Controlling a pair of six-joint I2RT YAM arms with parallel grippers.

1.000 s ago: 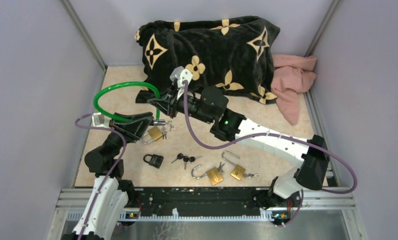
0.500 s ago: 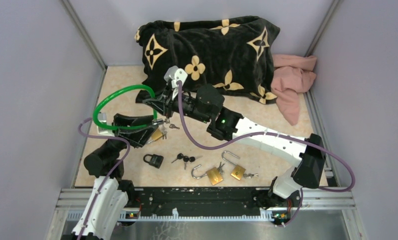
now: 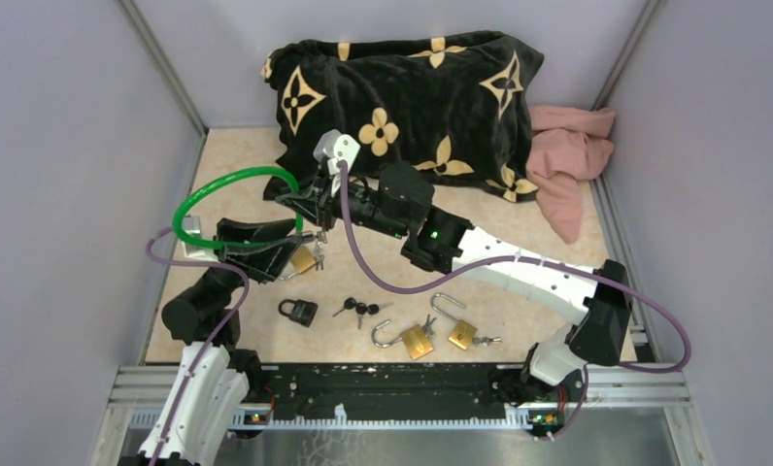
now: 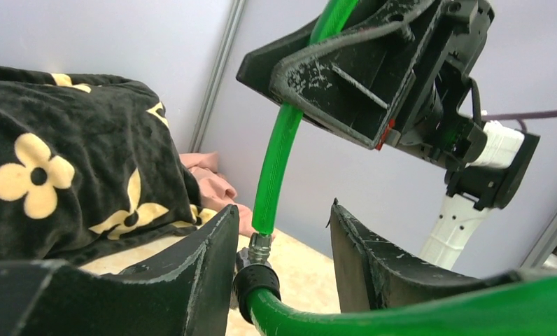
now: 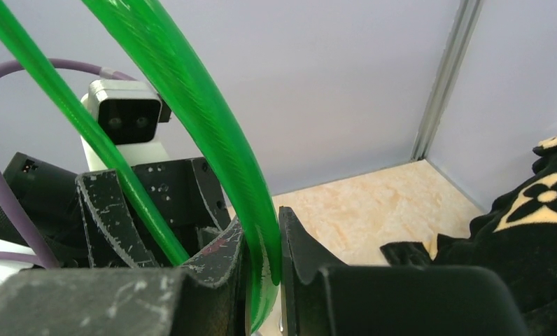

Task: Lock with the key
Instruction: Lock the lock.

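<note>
Between the fingers of the right gripper (image 5: 262,220) the green cable (image 5: 195,105) is pinched tight, at the far left of the table (image 3: 237,146). Just near of it the left gripper (image 4: 283,210) stands spread. A second ago its jaws were narrower and they have since widened, so the cable's metal-tipped end passes between them, close to one finger, without being clamped. Over the same second the right arm has drawn the green loop a little further left.

The brass padlock (image 3: 303,260) lies on the table just under the left fingers, about where it was. Whether the cable runs through its shackle, or a key sits in it, is too small to tell. My judgement is that the left gripper has let go in order to take a fresh hold, so the lock is unbraced for now and no key turn is done.

Room is tight here. The left wall (image 3: 62,194) stands close beside the loop, the blanket (image 3: 412,78) lies just beyond the right gripper on the far side, and the two wrists are nearly touching. Open table lies to the near right, though a black padlock (image 3: 297,311), loose keys (image 3: 360,309), an open padlock (image 3: 417,341) and another (image 3: 461,334) dot it.
</note>
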